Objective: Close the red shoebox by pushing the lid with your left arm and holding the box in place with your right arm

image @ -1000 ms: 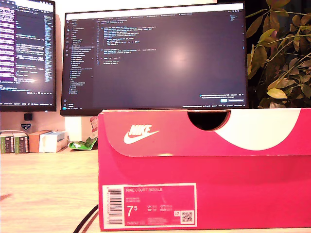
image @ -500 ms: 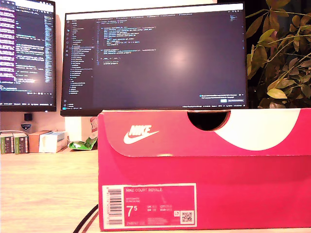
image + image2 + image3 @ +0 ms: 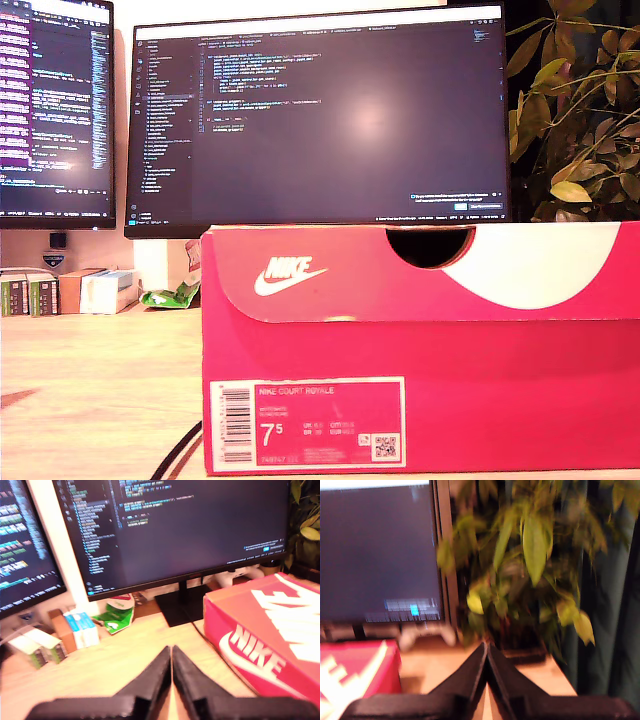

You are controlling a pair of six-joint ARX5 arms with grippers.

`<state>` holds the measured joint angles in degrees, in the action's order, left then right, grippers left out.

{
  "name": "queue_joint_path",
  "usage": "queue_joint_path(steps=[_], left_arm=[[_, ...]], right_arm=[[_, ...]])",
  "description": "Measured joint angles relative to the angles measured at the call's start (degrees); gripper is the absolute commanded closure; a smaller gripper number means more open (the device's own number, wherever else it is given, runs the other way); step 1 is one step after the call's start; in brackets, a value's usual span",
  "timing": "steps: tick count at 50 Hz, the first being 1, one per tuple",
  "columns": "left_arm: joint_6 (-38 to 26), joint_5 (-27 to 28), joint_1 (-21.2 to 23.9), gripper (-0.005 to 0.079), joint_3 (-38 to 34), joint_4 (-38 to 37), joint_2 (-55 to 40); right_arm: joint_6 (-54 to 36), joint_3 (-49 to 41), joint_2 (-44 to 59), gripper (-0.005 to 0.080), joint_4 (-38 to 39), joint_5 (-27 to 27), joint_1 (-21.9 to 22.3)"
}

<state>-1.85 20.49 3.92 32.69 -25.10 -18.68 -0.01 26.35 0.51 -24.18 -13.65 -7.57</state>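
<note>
Up close in the exterior view, the red Nike shoebox [image 3: 420,350] fills the lower middle and the exterior view's right, standing on the wooden bench [image 3: 95,390] with its lid [image 3: 400,272] down over the body and its size label [image 3: 305,422] facing the camera. Neither arm appears in that view. My first hand [image 3: 171,652] hovers above bare bench just beside the shoebox [image 3: 267,635], touching nothing, its two dark fingers [image 3: 159,672] pressed together tip to tip; it points toward the large monitor [image 3: 180,525] and the small cartons [image 3: 75,630] near the monitor's foot. My second hand [image 3: 486,647] is likewise pinched together and empty, raised above the bench and aimed at the leafy potted plant [image 3: 520,565], which is blurred; a corner of the shoebox [image 3: 355,672] shows to one side of it, apart from the fingers, and a pale game controller [image 3: 427,632] lies under the monitor's edge. Behind the box in the exterior view stand two monitors showing code, the larger one [image 3: 320,120] directly behind it and another monitor [image 3: 55,110] at the exterior view's left.
</note>
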Motion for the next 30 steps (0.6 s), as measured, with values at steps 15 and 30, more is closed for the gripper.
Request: queue_joint_path(steps=[15,30], left_arm=[[0.13,3.50,1.27,0.0762,-0.26,7.34,-6.21],[-0.02,1.60,3.89,0.0762,-6.49,11.52,-5.07]], right_arm=[[4.48,-6.86,0.04,0.0764,0.28,2.99,0.00],[4.48,-9.07,0.02,0.0764,4.02,6.60,0.00]])
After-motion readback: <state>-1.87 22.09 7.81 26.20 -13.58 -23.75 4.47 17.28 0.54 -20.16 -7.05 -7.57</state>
